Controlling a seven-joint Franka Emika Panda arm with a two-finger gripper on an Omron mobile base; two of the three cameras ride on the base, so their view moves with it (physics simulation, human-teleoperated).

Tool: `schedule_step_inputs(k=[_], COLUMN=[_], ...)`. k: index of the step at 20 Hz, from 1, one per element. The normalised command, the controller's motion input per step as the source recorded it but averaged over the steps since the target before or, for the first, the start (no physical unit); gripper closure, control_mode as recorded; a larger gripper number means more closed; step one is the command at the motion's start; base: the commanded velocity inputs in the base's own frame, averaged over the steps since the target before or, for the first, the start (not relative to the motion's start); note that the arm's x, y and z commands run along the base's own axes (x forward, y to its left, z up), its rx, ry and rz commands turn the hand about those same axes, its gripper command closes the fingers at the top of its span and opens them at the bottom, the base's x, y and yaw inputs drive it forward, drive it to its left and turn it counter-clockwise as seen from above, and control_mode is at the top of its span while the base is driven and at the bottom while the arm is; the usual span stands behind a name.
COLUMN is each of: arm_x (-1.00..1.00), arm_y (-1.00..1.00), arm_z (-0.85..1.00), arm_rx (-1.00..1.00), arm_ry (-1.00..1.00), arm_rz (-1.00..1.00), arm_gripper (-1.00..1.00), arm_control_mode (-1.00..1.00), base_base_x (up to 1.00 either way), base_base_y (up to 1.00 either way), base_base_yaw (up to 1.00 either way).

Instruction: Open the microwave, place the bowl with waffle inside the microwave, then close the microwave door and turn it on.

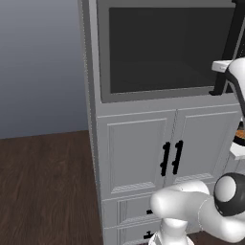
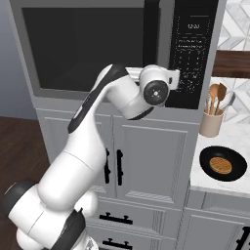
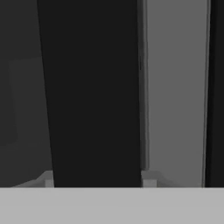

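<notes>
— Fingers first: how wide are they?

— Hard to tell. From my hand view the black bar handle [image 3: 96, 92] of the microwave door [image 3: 175, 87] stands right in front, broad, matte and straight; whether my fingers are spread or closed on it, I cannot tell.

— And the door?

— Flat against the microwave [image 2: 112, 49], a boxy grey oven with a dark glass window and a black speckled control strip [image 2: 193, 49] at three o'clock of the handle.

— The bowl?

— Round, shallow, black, the bowl [image 2: 224, 164] sits on the pale stone counter [image 2: 202, 183] at four o'clock of my wrist, the flat brownish-orange waffle [image 2: 220, 165] inside it.
</notes>
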Motion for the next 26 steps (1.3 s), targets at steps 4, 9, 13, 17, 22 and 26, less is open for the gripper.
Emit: schedule_step_inputs(k=[4,9,13,17,22,26], arm_x=[0.0,-0.16,-0.95,-1.0,-1.0,-1.0], arm_y=[0.0,0.0,0.02,0.09,0.29,0.35], arm_z=[0.0,0.0,0.0,0.0,0.0,-0.04], arm_rx=[0.0,0.0,-0.01,-0.04,-0.08,-0.09], arm_ry=[0.0,0.0,-0.04,-0.06,0.0,0.0], arm_rz=[0.0,0.0,0.0,0.0,0.0,0.0], arm_gripper=[1.0,1.0,1.0,1.0,1.0,1.0], arm_control_mode=[-1.0,-1.0,-1.0,-1.0,-1.0,-1.0], base_base_x=[0.0,0.0,0.0,0.0,0.0,0.0], base_base_y=[0.0,0.0,0.0,0.0,0.0,0.0], base_base_yaw=[0.0,0.0,0.0,0.0,0.0,0.0])
